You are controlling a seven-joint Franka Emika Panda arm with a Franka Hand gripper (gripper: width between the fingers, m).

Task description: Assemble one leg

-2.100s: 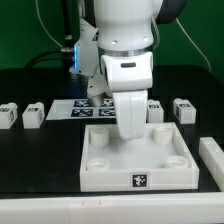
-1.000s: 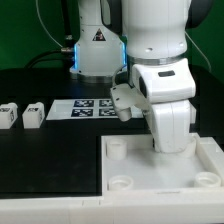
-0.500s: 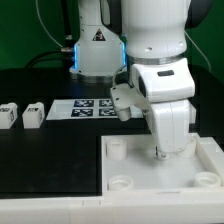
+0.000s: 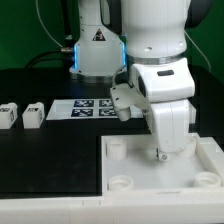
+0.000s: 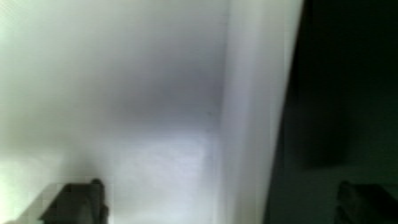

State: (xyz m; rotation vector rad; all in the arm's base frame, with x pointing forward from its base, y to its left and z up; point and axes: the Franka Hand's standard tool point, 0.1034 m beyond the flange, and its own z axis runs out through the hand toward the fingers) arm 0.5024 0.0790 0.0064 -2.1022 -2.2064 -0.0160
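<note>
- The tool (image 4: 160,153) hangs low over the panel (image 4: 125,172), its tips close to the top face. Whether they touch is unclear.
- In the wrist view its fingers (image 5: 71,202) stand wide apart, with only the blurred white panel's edge and dark table between them and nothing held.
- Two legs (image 4: 34,114) sit on the table (image 4: 50,165), well away from the tool. They lie past the marker board (image 4: 90,108), toward the exterior view's left.

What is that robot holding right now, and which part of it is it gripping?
Nothing, it seems. The jaws stand wide apart over the large white panel, nothing clamped between them; the two legs in sight lie on the table.
</note>
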